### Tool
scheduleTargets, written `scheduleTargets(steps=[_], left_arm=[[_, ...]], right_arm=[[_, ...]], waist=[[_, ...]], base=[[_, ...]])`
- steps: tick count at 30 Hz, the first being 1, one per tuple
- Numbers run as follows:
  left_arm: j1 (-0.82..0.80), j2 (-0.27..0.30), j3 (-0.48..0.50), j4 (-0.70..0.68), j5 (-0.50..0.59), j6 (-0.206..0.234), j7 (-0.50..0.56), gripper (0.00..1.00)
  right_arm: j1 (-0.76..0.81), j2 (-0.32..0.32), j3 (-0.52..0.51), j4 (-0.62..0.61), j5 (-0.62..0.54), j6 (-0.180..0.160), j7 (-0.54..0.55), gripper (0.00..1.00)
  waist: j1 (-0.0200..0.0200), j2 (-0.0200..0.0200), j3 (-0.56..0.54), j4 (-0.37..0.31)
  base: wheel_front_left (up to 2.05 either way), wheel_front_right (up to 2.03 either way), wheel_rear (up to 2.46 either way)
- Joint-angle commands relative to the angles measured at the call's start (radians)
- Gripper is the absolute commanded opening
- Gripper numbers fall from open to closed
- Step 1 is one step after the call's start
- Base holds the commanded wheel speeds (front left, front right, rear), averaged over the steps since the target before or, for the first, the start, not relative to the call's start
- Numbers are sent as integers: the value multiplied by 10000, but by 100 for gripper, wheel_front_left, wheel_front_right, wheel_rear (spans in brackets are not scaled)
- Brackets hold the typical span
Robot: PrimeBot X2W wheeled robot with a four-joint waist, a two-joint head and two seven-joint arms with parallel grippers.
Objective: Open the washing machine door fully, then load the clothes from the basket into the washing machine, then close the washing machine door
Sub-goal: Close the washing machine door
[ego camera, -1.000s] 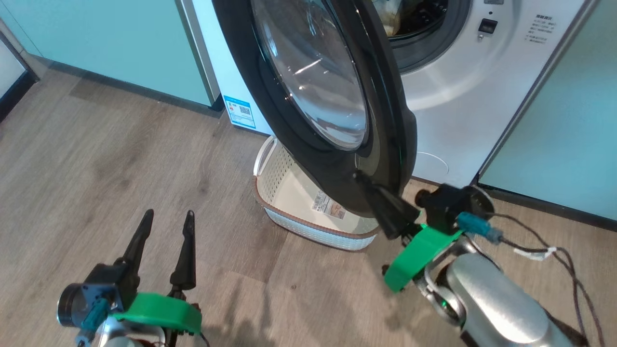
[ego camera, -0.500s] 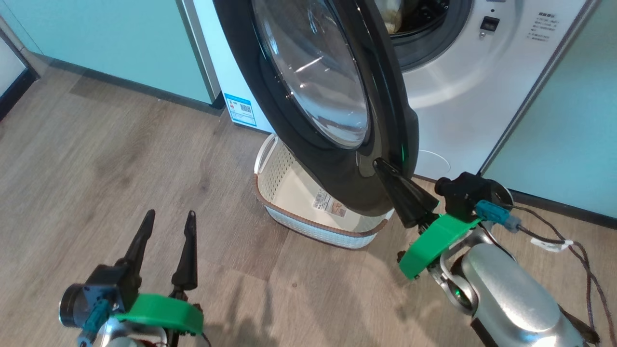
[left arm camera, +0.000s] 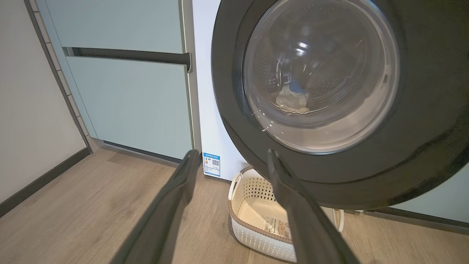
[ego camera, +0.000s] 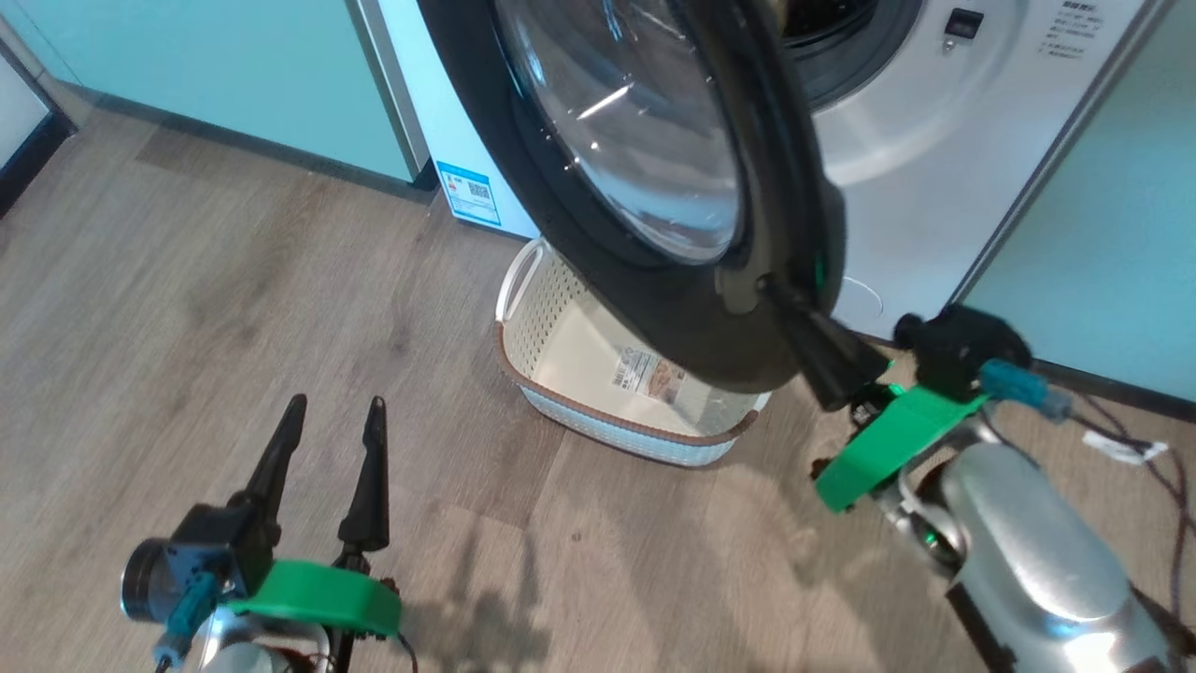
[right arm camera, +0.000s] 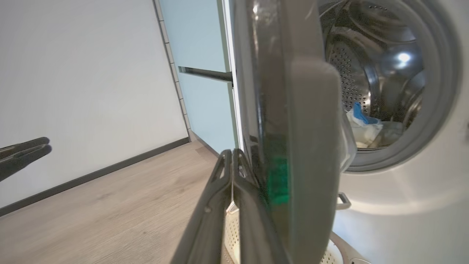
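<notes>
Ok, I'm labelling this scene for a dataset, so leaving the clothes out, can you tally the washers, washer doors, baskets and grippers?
washer: 1
door: 1
basket: 1
grippers: 2, the left gripper and the right gripper
total: 5

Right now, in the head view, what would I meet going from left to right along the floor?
Dark two-fingered left gripper, open → small cream perforated plastic basket → dark right gripper, shut → thin dark cable with white tag.
</notes>
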Motion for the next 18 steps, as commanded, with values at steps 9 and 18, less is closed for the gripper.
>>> scheduleTargets(steps=[9, 18], left_arm=[[-720, 62, 132, -388, -78, 61, -214, 100], [-1236, -142, -132, -207, -145, 33, -347, 100]], right_arm=[[-878, -350, -1733, -117, -555, -32, -106, 0], [-2048, -715, -2811, 604, -915, -32, -106, 0]], waist=[[0, -1, 618, 224], [0, -1, 1414, 550]], base=[[0, 0, 0], [0, 0, 0]])
